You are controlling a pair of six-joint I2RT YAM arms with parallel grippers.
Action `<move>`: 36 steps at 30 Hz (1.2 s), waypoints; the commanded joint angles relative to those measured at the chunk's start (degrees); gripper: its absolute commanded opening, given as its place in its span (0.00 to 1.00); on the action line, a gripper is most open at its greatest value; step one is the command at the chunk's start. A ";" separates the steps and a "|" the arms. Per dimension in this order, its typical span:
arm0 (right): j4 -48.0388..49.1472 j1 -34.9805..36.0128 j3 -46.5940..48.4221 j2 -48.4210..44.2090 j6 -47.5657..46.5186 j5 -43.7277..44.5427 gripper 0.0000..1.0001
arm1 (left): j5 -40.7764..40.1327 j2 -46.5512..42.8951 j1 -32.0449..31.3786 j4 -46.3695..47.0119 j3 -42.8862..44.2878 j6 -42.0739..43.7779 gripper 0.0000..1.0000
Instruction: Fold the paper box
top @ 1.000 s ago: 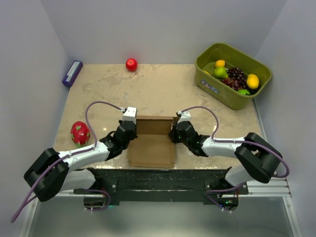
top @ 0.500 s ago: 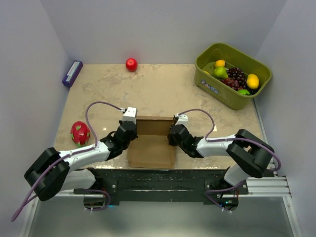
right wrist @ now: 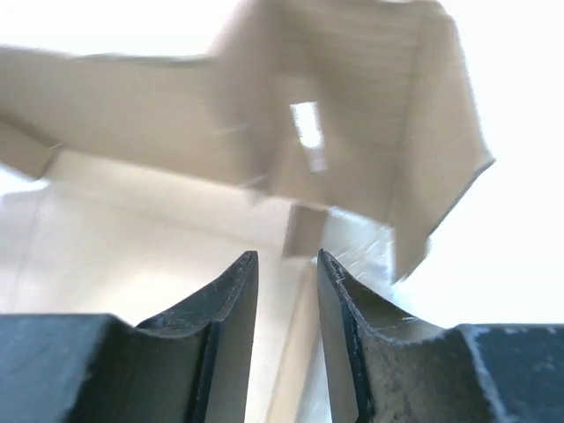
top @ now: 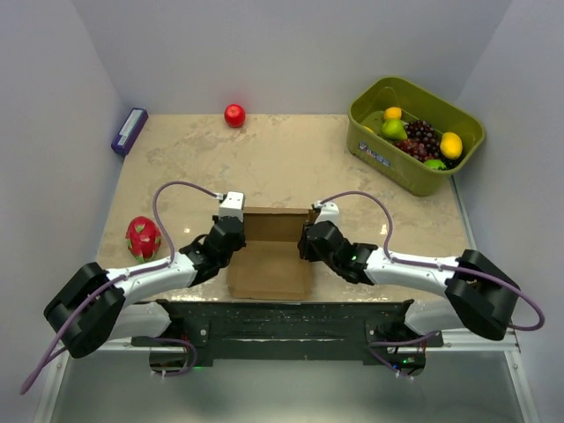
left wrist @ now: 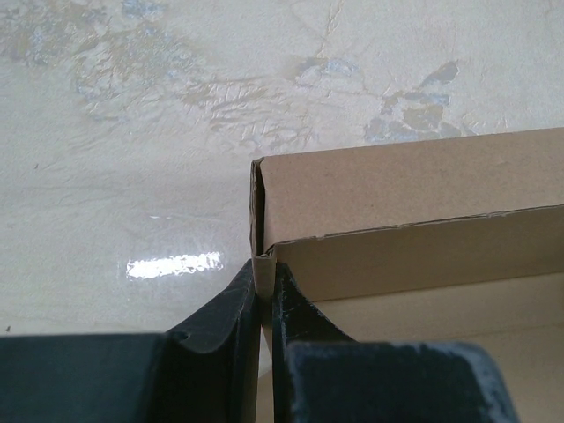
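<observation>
- Only its wrist view shows the left hand (left wrist: 264,295) pinching the paper box (left wrist: 397,203) by its wall.
- The right hand (right wrist: 286,264) is released, fingers parted before the box.
- Both arms lie low, flanking it at the surface (top: 291,159) near edge.

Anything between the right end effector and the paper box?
Nothing visible. The right end effector sits at the right wall of the paper box, jaws apart with nothing between them. The left end effector pinches the left wall.

setting: robot lab test cell | evidence: bare grey walls (top: 291,53), marble-look table (top: 291,167), black mounting rail (top: 291,331)
</observation>
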 commanded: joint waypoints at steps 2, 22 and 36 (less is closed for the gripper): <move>-11.00 5.31 3.94 -5.02 -0.48 -1.08 0.28 | -2.66 0.60 -0.22 1.29 0.89 -1.29 0.00; -13.65 8.93 -5.02 -1.95 9.19 -3.54 0.04 | -2.84 -0.98 -0.22 0.84 0.81 -0.76 0.00; -11.68 8.84 -7.75 -10.54 10.34 -2.41 0.30 | -1.78 -2.21 -0.22 3.49 -1.04 1.08 0.00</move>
